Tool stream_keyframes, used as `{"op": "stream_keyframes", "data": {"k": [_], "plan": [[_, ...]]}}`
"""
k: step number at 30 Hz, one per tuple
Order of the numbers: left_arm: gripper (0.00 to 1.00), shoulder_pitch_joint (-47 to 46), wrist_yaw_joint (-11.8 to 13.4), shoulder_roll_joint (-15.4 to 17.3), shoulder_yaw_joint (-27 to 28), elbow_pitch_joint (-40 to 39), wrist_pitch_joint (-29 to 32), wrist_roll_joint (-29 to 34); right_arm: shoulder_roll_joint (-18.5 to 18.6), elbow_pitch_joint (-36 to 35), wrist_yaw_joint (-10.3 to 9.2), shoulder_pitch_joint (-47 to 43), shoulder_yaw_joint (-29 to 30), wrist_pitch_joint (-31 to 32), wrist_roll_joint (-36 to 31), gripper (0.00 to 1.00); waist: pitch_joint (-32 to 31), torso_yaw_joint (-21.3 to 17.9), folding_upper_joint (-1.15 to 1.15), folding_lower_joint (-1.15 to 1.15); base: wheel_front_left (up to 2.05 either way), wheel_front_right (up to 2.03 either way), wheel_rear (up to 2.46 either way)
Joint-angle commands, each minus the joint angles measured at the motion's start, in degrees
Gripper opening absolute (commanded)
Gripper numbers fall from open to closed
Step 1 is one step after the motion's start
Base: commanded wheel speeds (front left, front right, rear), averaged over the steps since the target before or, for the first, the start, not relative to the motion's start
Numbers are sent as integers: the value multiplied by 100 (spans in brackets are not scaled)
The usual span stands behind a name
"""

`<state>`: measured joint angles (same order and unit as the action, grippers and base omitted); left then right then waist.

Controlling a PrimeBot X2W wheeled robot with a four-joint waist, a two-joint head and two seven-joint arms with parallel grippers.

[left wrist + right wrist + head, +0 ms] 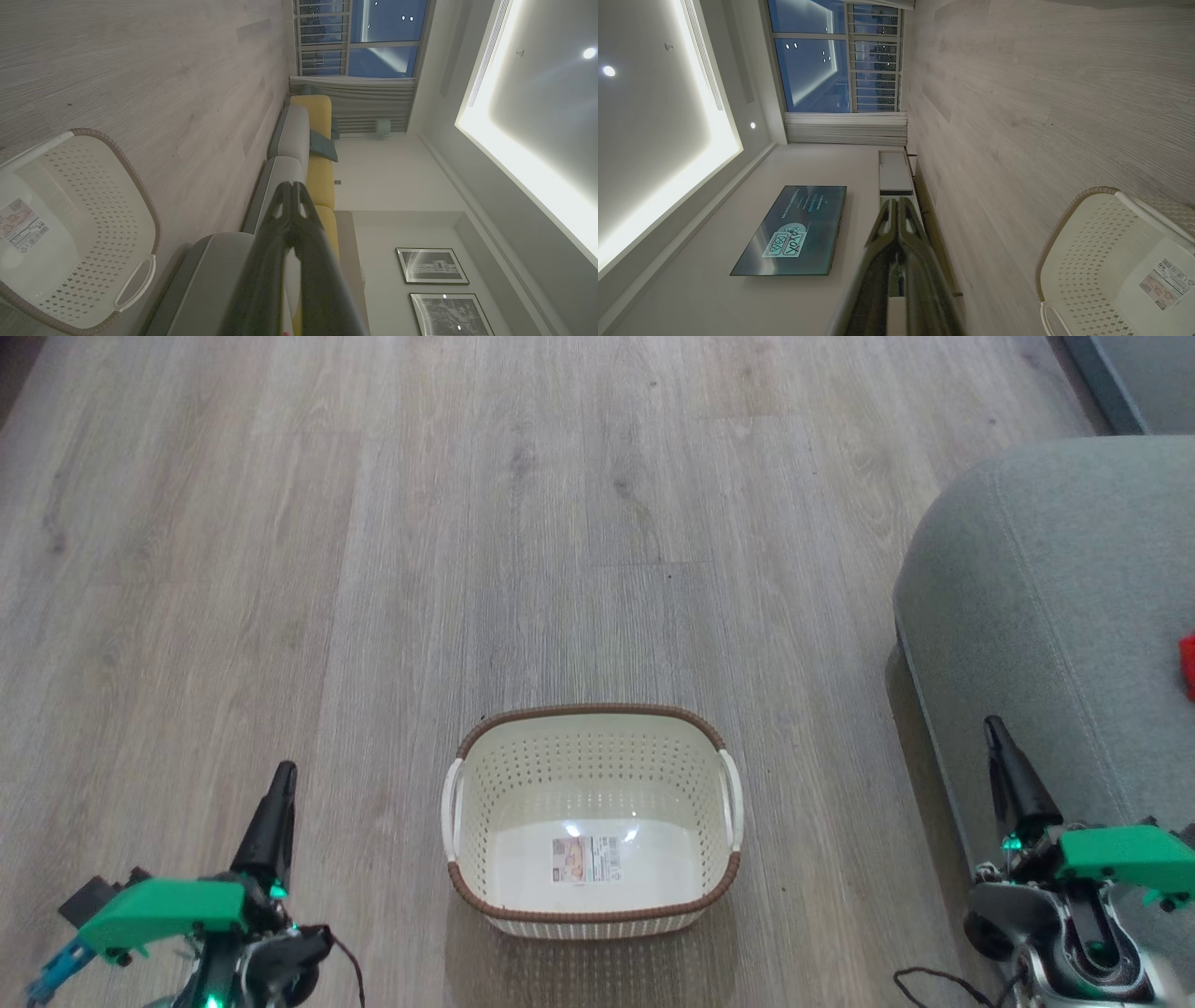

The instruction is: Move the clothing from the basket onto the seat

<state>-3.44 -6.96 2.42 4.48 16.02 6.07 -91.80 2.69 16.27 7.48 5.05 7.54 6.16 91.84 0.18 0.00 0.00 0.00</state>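
The cream basket point(592, 728) with a brown rim stands on the floor at the centre front, and its inside holds nothing but a label sticker. A sliver of red clothing point(1187, 665) lies on the grey-green seat point(1036, 579) at the right edge. My left gripper point(283, 773) is shut and holds nothing at the lower left, well left of the basket. Shut too and holding nothing, my right gripper point(992, 723) sits at the lower right in front of the seat. The basket point(112, 196) point(1083, 233) is at the side in both wrist views, beside the shut fingertips point(293, 187) point(896, 201).
Pale wood-look floor point(467, 523) spreads around the basket. Along one wall runs a grey and yellow sofa point(299, 140), and a dark screen point(794, 228) hangs on the opposite wall above a low cabinet point(894, 172). A window point(831, 56) closes the far end.
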Motion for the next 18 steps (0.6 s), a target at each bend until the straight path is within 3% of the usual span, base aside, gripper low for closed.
{"op": "stream_keyframes", "data": {"k": [1,18], "plan": [[0,-275,-53,45,204,-198,41,-37,19,-224,1,114,-103,33,33,0,0,0,0,0,0,0,0],[0,-275,-53,45,204,-198,41,-37,19,-224,1,114,-103,32,33,0,0,0,0,0,0,0,0]]}}
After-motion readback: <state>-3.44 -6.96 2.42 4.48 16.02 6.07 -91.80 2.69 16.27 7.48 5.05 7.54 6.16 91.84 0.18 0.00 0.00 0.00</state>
